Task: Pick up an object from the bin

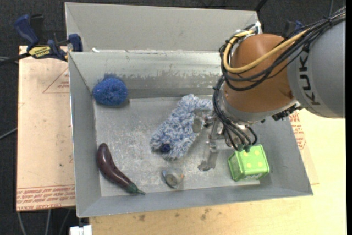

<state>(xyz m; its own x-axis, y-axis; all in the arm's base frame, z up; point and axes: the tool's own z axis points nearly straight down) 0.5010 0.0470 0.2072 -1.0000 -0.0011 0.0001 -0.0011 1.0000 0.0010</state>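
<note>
The gripper (pixel 209 158) is low in the bin (pixel 82 135), right of the middle, its tip close to the grey floor in the gap between two things. Just to its left lies a blue-and-white knitted cloth (pixel 177 128), bunched into a long slanted heap that runs from the centre of the floor up towards the back wall. The cloth's right edge is beside the gripper, and whether they touch cannot be told. Just to its right, near the front right corner, sits a green cube (pixel 250 163) with paler dots on its faces, partly under the wrist's dark cables (pixel 237 137). Nothing can be seen held. Whether the gripper is open or closed cannot be told, as the orange cover (pixel 258 77) and the cables hide much of it.

In front of the cloth, near the front wall, lies a small grey pebble-like thing (pixel 172 178). A dark purple aubergine (pixel 113 168) lies slantwise in the front left corner, well apart from the gripper. A fuzzy blue ball (pixel 110 91) rests in the back left corner against the walls
</note>
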